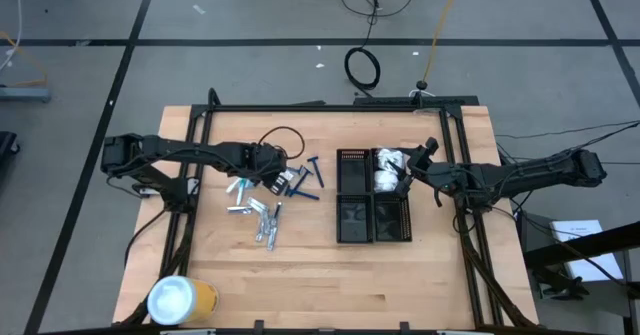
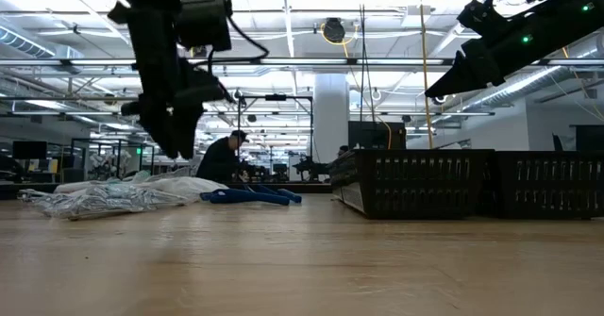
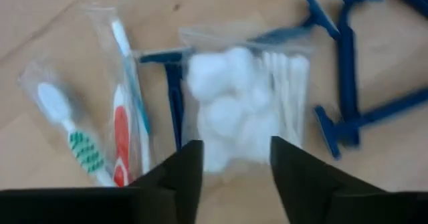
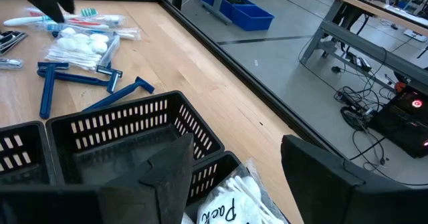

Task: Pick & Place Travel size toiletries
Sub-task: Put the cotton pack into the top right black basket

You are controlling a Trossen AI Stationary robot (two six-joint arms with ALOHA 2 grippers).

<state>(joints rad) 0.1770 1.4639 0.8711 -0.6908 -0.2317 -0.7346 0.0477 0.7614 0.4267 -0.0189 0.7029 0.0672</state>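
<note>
wooden table (image 1: 420, 275) | razors (image 1: 302, 180) | open-plan room, person (image 2: 223, 158) seated

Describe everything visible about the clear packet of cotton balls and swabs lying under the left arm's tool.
The packet is a crinkly clear plastic bag holding fluffy white cotton balls on one side and a row of white cotton swabs on the other. It lies flat on the wooden table, unopened as far as can be seen. A blue razor lies at one edge, partly under it, and wrapped toothbrushes lie beyond that. The left tool hovers open right above it, fingers straddling its near edge without gripping.
</note>
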